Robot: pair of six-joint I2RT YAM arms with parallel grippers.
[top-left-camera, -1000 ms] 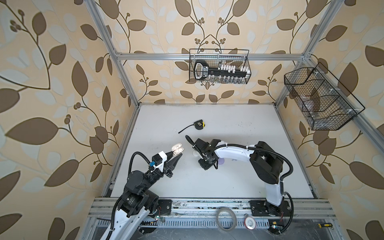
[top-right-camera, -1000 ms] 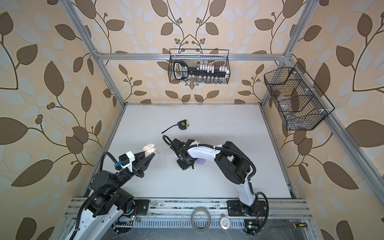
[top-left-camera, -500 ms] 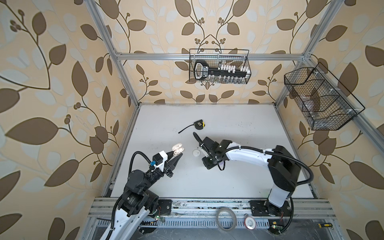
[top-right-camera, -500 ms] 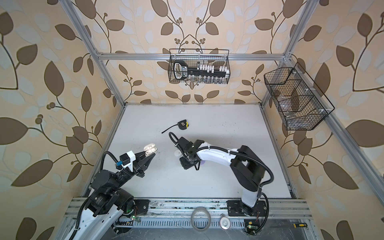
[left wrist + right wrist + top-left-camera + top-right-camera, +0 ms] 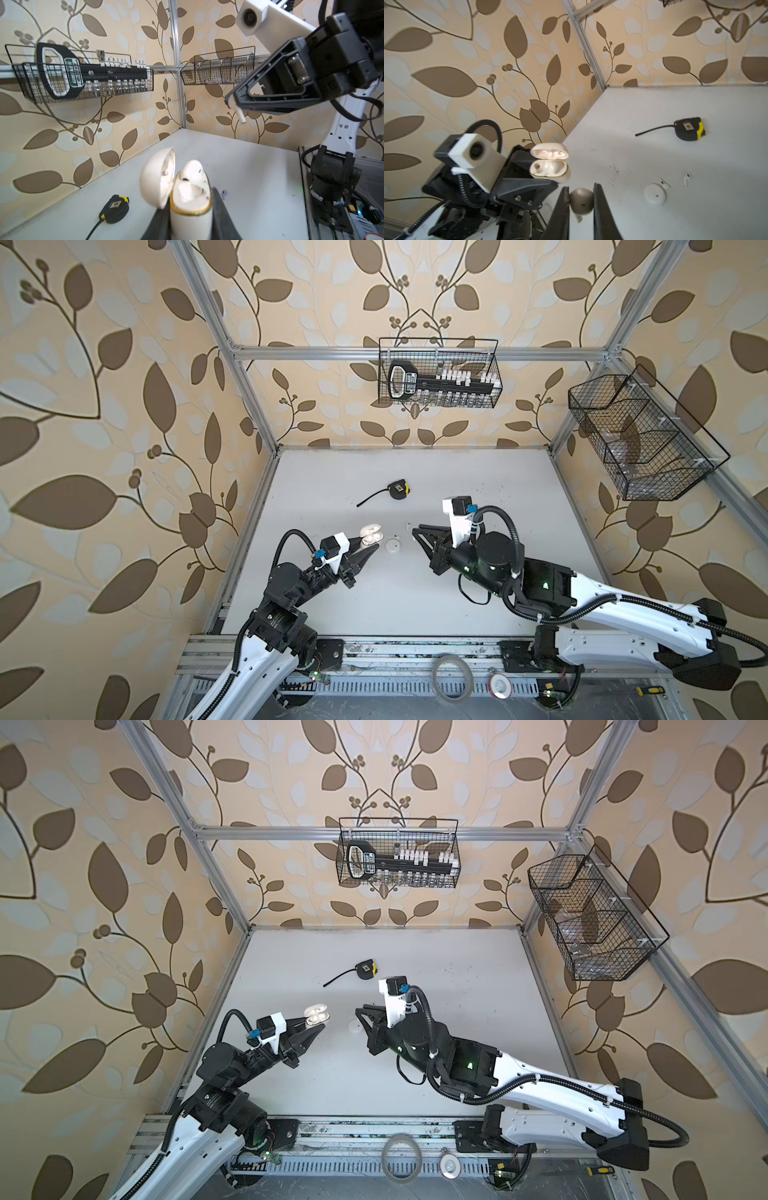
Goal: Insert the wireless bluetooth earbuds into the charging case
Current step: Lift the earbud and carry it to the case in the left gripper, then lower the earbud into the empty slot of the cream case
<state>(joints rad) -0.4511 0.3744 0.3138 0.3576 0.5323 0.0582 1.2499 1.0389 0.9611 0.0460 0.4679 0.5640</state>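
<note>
In left fingers point(image 5: 223, 214): glossy oval cream case point(image 5: 191, 218) | right fingers point(image 5: 601, 214): smooth rounded earbud point(image 5: 581, 200)

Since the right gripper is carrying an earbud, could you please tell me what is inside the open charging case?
One white earbud sits in the charging case held by the left gripper; the socket beside it looks empty. The bud's stem is hidden within the case.
</note>
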